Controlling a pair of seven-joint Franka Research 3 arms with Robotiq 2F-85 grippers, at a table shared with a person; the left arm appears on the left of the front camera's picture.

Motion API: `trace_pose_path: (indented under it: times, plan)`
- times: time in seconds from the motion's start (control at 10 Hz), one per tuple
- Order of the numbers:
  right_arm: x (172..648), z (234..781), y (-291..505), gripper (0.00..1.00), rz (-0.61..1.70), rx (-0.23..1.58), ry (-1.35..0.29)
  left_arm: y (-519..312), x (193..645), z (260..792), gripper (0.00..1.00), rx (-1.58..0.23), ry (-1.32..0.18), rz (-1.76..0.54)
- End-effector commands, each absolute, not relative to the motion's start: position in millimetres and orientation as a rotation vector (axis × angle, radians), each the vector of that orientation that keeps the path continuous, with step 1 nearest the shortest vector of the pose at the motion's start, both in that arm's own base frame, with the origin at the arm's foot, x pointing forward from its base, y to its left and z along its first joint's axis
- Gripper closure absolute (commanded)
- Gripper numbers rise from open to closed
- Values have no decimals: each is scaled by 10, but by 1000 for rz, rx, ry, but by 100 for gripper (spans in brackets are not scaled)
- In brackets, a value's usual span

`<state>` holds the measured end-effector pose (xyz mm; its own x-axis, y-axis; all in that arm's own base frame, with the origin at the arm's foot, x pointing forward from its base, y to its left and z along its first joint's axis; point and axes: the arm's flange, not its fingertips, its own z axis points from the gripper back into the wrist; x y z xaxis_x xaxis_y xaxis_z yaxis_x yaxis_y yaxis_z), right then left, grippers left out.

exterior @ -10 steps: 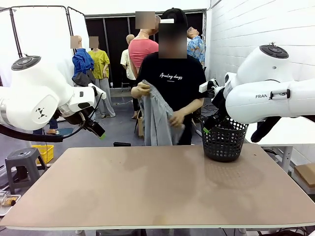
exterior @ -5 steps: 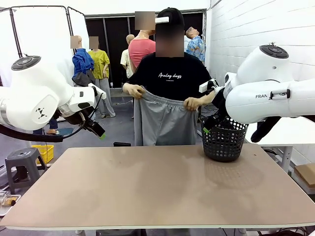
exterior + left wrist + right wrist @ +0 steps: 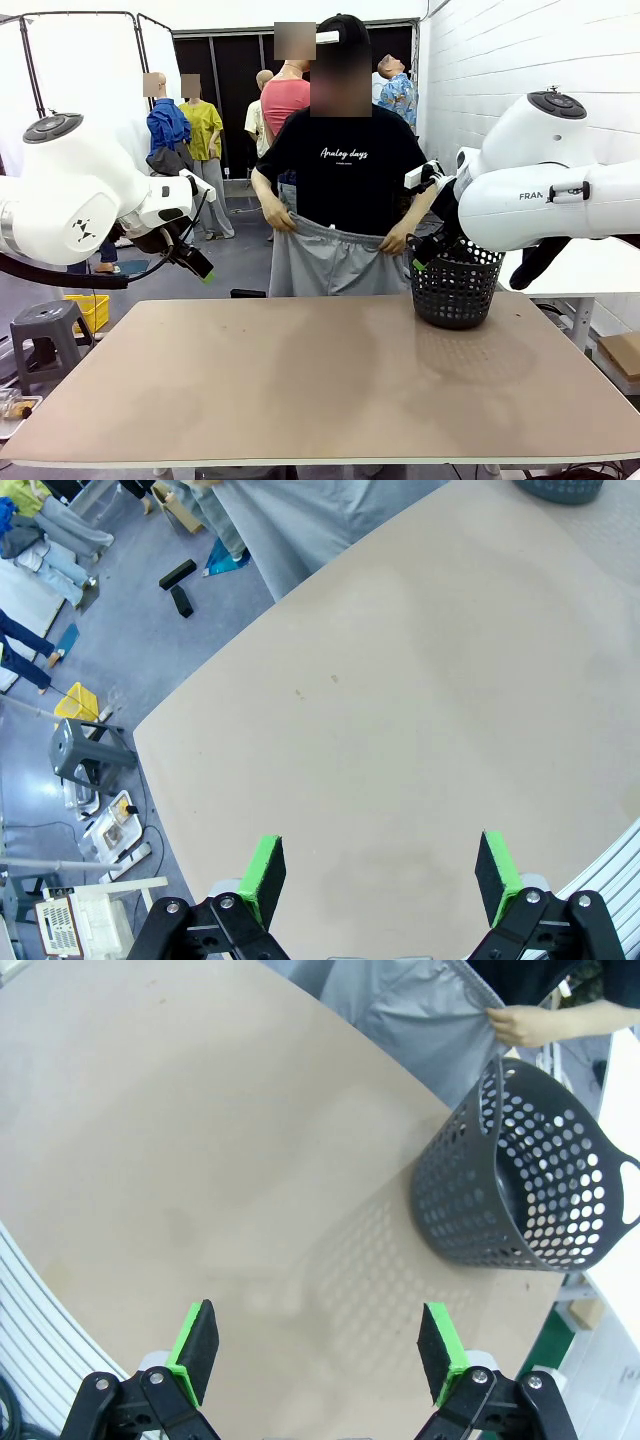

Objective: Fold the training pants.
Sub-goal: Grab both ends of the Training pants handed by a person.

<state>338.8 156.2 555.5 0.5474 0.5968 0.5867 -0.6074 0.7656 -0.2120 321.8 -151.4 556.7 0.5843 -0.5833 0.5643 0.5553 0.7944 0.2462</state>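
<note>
Training pants (image 3: 335, 262) well beyond left tool (image 3: 380, 865) and right tool (image 3: 315, 1345)

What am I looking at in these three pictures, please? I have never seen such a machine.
Two white robot arms, the left arm and the right arm, stand at a brown table. The wide picture is taken from between them, looking across at a person. The other two come from wrist cameras, looking along each arm's green-padded fingers: the left fingers and the right fingers, both open and empty. A black mesh basket stands on the table. The person's hands hold the grey training pants by the waistband, beyond the far edge.
</note>
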Motion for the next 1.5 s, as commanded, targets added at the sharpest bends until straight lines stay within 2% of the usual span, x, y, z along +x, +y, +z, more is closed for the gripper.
trace_pose_path:
  times: [0.0,1.4]
  plan:
    - [3401,5560,1559,0,709,16,-689,-1524,3240,5588,0,43,-674,-666]
    - [3401,5560,1559,0,709,16,-689,-1524,3240,5588,0,43,-674,-666]
